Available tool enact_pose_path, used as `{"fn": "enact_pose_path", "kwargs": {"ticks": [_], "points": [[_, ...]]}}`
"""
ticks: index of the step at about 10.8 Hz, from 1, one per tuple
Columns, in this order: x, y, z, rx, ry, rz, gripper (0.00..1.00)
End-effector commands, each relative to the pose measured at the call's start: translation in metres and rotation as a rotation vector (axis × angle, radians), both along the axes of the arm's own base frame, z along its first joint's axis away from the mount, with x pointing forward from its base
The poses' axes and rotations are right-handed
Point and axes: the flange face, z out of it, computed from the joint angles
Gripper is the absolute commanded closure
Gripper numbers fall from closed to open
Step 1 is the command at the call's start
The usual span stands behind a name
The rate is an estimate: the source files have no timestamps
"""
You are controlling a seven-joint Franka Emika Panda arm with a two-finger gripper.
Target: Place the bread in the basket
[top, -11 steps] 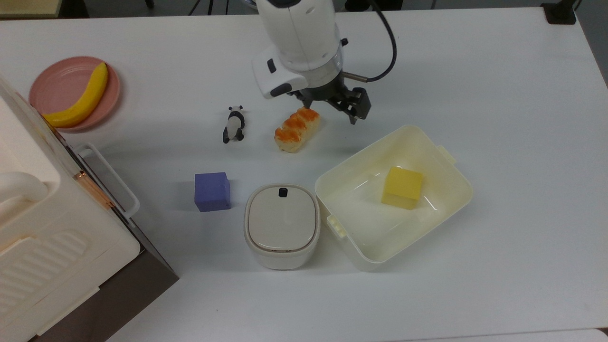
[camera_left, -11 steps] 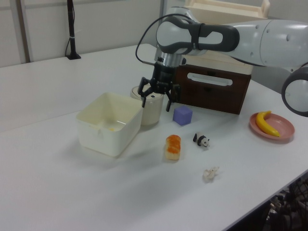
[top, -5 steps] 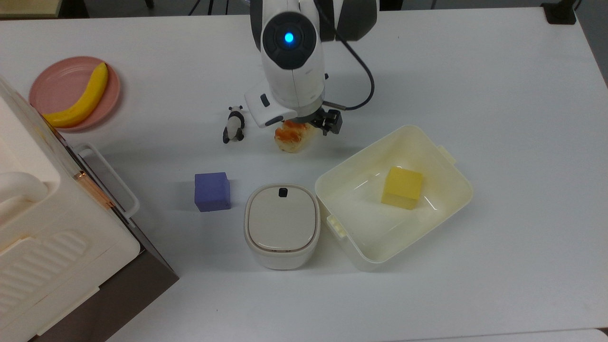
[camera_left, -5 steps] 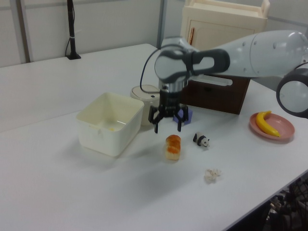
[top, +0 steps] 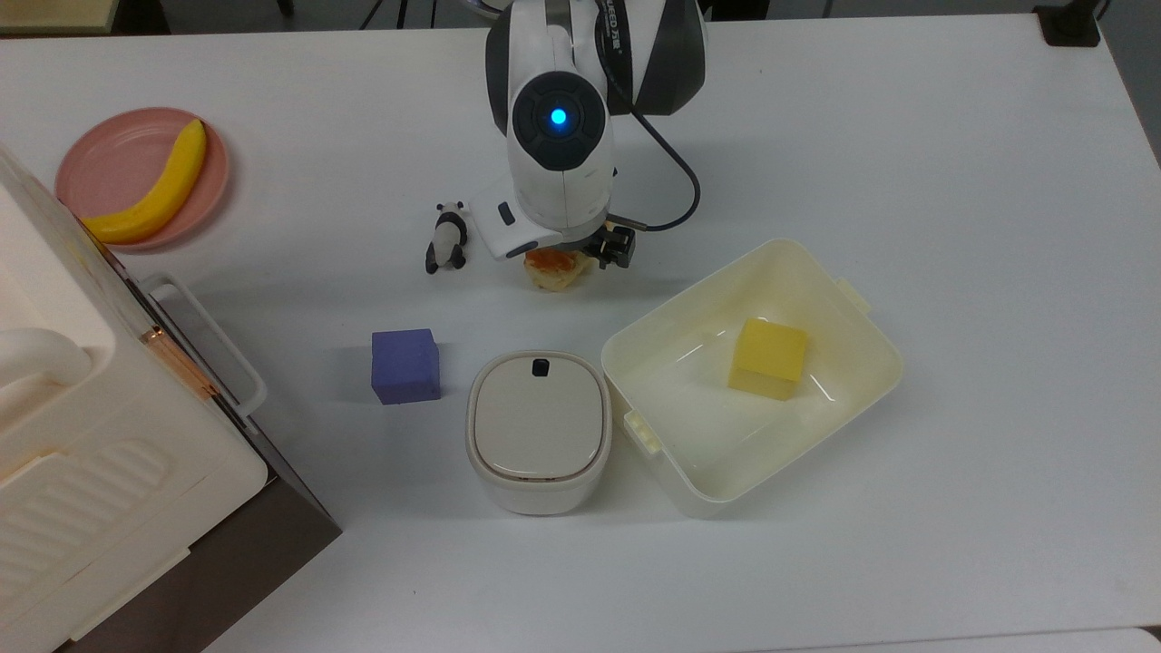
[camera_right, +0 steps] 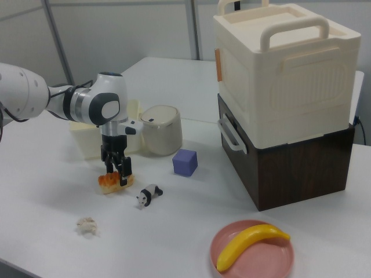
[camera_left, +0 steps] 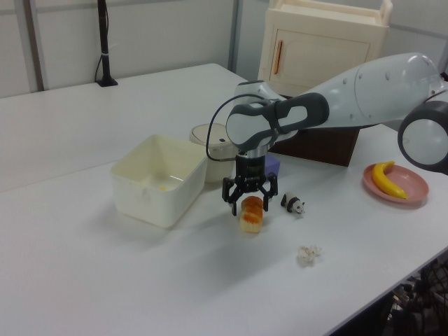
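Observation:
The bread (camera_left: 252, 215), a small loaf with an orange-brown glazed top, lies on the white table between the panda figure and the basket. My gripper (camera_left: 250, 208) has come down over it, open, with one finger on each side of the loaf and the tips near the table. In the top view the arm's wrist covers most of the bread (top: 550, 270). The right view shows the gripper (camera_right: 117, 171) standing upright over the bread (camera_right: 111, 183). The basket (top: 866, 313), a cream-white tub, sits to the top view's right of the bread and holds a yellow cube (top: 769, 358).
A panda figure (top: 446, 238) lies close on the top view's left of the bread. A purple cube (top: 405, 365) and a beige lidded bin (top: 539, 431) sit nearer the front. A cabinet (camera_right: 278, 104), a pink plate with a banana (top: 143, 177) and a paper wad (camera_left: 306, 254) are farther off.
The gripper has swung from beside the bread's far end to directly above it and dropped down, its fingers now straddling the loaf. The bread has not moved.

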Motion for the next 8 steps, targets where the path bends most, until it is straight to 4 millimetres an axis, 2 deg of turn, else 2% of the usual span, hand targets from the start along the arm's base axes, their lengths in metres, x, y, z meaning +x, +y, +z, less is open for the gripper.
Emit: {"fn": "enact_pose_path", "kwargs": {"ticks": [1, 2, 4, 6, 8], "points": [[-0.004, 0.0, 0.002, -0.015, -0.024, 0.056, 0.94], [-0.005, 0.003, 0.012, -0.012, -0.029, 0.06, 1.0], [-0.014, 0.012, 0.055, 0.008, -0.008, 0.074, 1.0], [-0.018, 0.028, 0.117, 0.117, -0.015, 0.052, 1.0], [0.0, 0.041, 0.187, 0.248, -0.096, -0.043, 1.0]]}}
